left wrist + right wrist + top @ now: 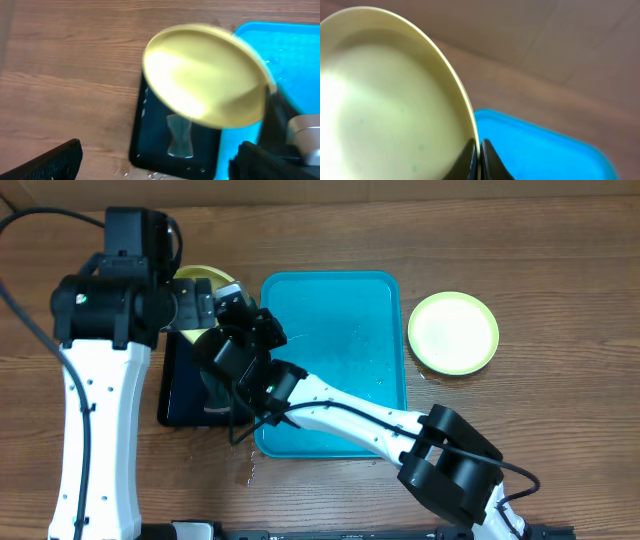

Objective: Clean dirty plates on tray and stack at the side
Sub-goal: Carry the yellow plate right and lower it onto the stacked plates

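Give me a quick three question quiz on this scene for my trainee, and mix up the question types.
1. True or false: the right fingers pinch the rim of a yellow-green plate.
2. Where is the second plate relative to the turquoise tray? A on it; B on the table to its right; C beneath it.
3. Fill in: the left fingers are ___.
Key: 1 true; 2 B; 3 open.

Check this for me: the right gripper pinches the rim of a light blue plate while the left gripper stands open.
Not quite. The plate in the right gripper is yellow-green, not light blue; the right wrist view shows it. The rim pinch and the open left gripper are correct.
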Available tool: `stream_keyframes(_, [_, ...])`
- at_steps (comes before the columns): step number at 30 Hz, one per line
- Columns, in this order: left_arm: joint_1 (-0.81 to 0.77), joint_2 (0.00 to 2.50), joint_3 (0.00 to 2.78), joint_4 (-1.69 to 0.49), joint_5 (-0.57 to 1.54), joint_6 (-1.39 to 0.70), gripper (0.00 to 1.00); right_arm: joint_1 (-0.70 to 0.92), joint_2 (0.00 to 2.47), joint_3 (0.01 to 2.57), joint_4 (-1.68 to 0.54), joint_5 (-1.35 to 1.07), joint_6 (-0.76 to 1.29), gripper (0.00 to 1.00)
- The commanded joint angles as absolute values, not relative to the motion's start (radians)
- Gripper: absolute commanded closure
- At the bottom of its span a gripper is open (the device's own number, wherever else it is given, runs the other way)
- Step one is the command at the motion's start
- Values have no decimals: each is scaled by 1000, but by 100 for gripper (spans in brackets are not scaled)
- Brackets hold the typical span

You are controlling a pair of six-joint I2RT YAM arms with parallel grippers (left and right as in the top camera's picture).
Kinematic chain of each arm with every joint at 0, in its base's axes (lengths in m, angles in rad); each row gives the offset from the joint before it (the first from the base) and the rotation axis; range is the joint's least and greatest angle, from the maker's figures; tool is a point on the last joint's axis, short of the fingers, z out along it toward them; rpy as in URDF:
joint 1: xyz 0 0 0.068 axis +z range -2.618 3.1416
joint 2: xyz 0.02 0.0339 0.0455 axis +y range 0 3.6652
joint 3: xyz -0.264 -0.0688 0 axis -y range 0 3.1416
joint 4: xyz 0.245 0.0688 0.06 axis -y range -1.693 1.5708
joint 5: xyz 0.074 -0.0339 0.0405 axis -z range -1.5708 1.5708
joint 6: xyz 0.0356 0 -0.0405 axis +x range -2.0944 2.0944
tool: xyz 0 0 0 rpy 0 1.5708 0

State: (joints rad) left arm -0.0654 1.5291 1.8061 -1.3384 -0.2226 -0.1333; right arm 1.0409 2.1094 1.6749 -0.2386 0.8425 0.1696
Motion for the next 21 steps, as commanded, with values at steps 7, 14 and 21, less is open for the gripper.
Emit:
stream_keyframes(7, [-78,1530,1815,-1308,-164,-176,0,946,1926,1697,-455,492,398,96])
stream_keyframes(14, [-78,1530,1815,-1309,-164,-176,0,835,1740,1697,-740,495,398,96])
stream_keyframes(21, [-78,1530,1815,-1308,-164,-176,0,604,1677,1697,-1016,345,398,96])
